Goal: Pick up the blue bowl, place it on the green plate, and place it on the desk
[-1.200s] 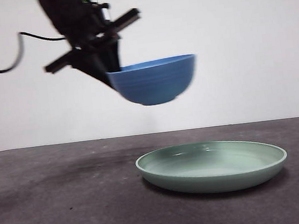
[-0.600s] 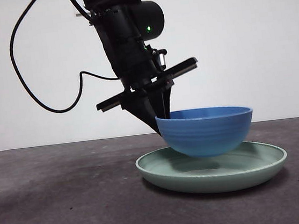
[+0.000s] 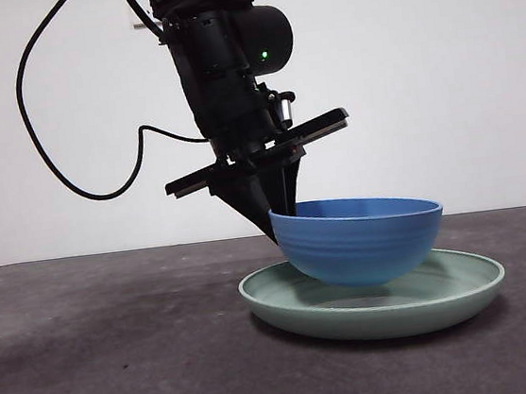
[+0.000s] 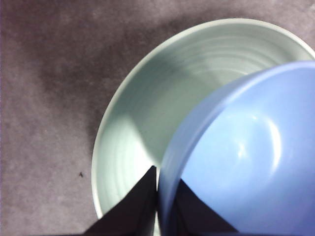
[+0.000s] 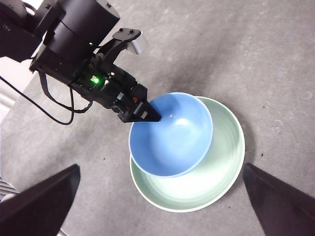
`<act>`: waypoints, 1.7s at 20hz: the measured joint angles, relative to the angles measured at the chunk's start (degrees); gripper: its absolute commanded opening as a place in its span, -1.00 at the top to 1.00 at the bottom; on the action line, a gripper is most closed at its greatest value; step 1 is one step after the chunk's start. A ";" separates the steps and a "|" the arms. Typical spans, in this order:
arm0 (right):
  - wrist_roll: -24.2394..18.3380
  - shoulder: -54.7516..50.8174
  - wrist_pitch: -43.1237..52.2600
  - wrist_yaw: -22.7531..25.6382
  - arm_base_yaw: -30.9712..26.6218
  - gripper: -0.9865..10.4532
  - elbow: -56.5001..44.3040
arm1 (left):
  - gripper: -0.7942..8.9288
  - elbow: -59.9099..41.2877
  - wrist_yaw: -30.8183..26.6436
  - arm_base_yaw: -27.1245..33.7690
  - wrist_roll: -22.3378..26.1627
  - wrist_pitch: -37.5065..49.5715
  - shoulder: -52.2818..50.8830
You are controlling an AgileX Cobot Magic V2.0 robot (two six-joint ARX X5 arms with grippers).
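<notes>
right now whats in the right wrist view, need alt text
The left gripper holds the blue bowl by its rim, over the green plate on the desk. The right gripper's jaws frame the bottom corners, open.

Blue bowl [image 3: 360,243], faintly ridged; pale mint-green plate [image 3: 284,301]; speckled grey-brown desk [image 3: 102,367].

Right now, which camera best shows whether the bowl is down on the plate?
The front view: it looks level, so the bowl's underside shows low inside the plate, tilted, contact unclear. The left wrist view shows the left claw pinching the rim. The right wrist view, from above, shows overlap, not height.
</notes>
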 measured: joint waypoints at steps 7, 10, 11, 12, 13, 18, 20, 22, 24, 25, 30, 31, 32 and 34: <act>0.00 0.00 -0.61 -0.02 0.00 -0.24 0.00 | 0.56 0.09 0.02 -0.04 0.00 -0.39 2.99; -0.04 0.00 -0.72 -0.02 0.00 -0.24 0.00 | 0.51 0.09 0.02 -0.07 -0.02 0.02 3.06; -0.04 0.00 -0.76 -0.02 0.00 -0.24 0.00 | 0.42 0.09 0.02 -0.07 -0.04 0.24 3.06; -0.07 0.00 -0.85 -0.02 0.00 -0.24 0.00 | 0.25 0.09 0.02 -0.07 -0.04 0.46 3.06; -0.07 0.00 -0.85 -0.02 0.00 -0.24 0.00 | 0.06 0.11 0.02 -0.07 -0.04 0.61 3.06; -0.35 0.00 -0.85 0.00 0.00 -0.24 0.00 | -0.21 3.85 0.11 -0.31 0.83 -3.61 3.06; -0.39 0.00 -0.85 -0.02 0.00 -0.24 0.00 | -0.21 6.97 0.09 -0.28 2.29 -7.39 3.06; -0.39 0.00 -0.85 -0.02 0.00 -0.24 0.00 | -0.20 11.61 0.07 -0.33 3.58 -11.50 3.06; -0.39 0.00 -0.85 -0.02 0.00 -0.24 0.00 | -0.19 16.81 0.07 -0.57 5.88 -16.24 3.02; -0.39 0.00 -0.85 -0.02 0.00 -0.24 0.00 | -0.19 18.47 0.04 -1.03 7.58 -18.93 2.56; -0.39 0.00 -0.85 -0.02 0.00 -0.24 0.00 | -0.18 18.62 -0.13 -3.74 14.01 -24.39 -9.07; -0.42 0.00 -0.85 0.00 0.00 -0.24 0.00 | -0.18 18.62 -1.27 -3.80 14.80 -24.26 -12.76; -0.50 0.00 -0.87 -0.02 0.00 -0.24 0.00 | -0.18 18.58 -2.97 -3.80 15.21 -23.69 -15.96; -1.36 0.00 -0.94 -0.02 0.00 -0.24 0.00 | -0.18 15.91 -5.53 -3.78 15.52 -20.52 -22.53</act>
